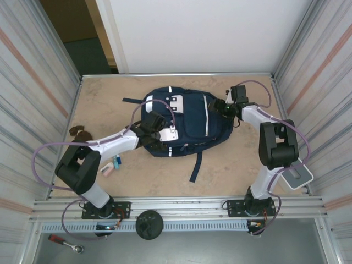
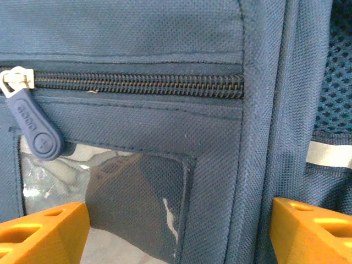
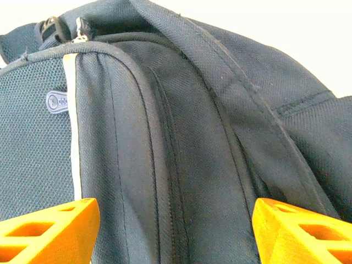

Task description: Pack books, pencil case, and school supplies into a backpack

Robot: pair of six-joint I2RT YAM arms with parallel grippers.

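The navy backpack [image 1: 190,118] with white stripes lies flat in the middle of the table. My left gripper [image 1: 156,130] hovers over its near-left part, open; its orange fingers [image 2: 44,234] stand wide apart over a closed zipper [image 2: 137,83], a blue zipper pull [image 2: 34,131] and a clear window pocket [image 2: 110,187]. My right gripper [image 1: 220,106] is at the backpack's right side, open, its fingers [image 3: 49,231] straddling the pack's side seam [image 3: 176,165]. School supplies lie on the table near the left arm: a blue-and-white pen [image 1: 116,161] and a pink piece [image 1: 108,170]. Books and pencil case are out of view.
Brown lumpy pieces [image 1: 80,132] lie at the table's left edge. A loose backpack strap [image 1: 197,165] trails toward the near edge. Corrugated walls [image 1: 38,82] close in both sides. A wrench [image 1: 66,242] and a black round part [image 1: 149,224] rest below the rail.
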